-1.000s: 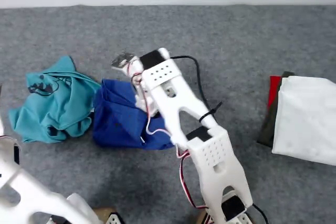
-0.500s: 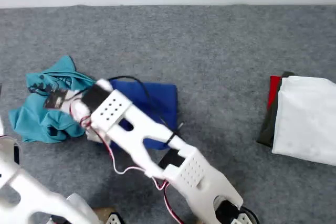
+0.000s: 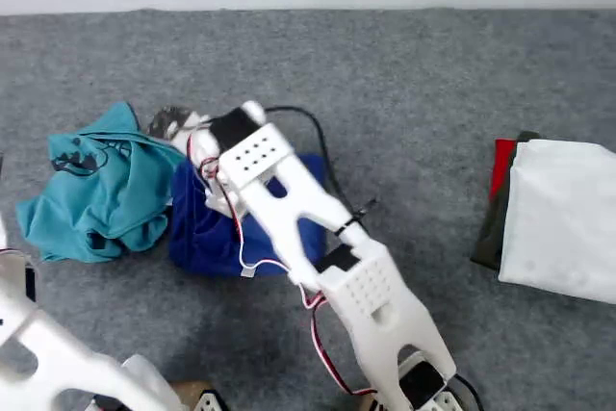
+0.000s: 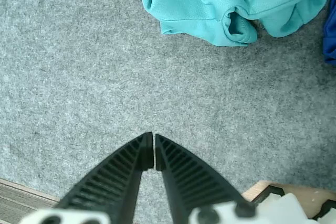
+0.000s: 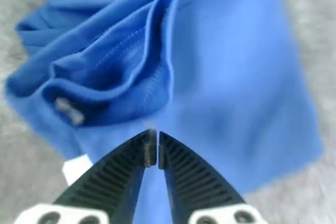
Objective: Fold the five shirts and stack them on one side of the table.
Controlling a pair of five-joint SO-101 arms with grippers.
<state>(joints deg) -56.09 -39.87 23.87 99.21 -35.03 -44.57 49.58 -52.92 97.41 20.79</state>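
Ok, right hand [image 5: 151,139] sits pinched shut over the bunched blue shirt [image 5: 236,77], mid-table beside the teal shirt [image 3: 96,190]; we can't tell if cloth is caught. We'd grab one hem corner, pull flat, then fold. Left hand [image 4: 154,148] closed, empty, above bare table [image 4: 79,77]. Folded white shirt [image 3: 563,218] tops the side stack, red cloth [image 3: 502,166] under it.

No readable text, number or sign is found in any view. A dark print [image 3: 77,156] is seen on the teal shirt [image 3: 96,199], but no letters can be made out in it. A white tag [image 5: 76,168] is seen on the blue shirt [image 5: 226,93], too blurred to be read.
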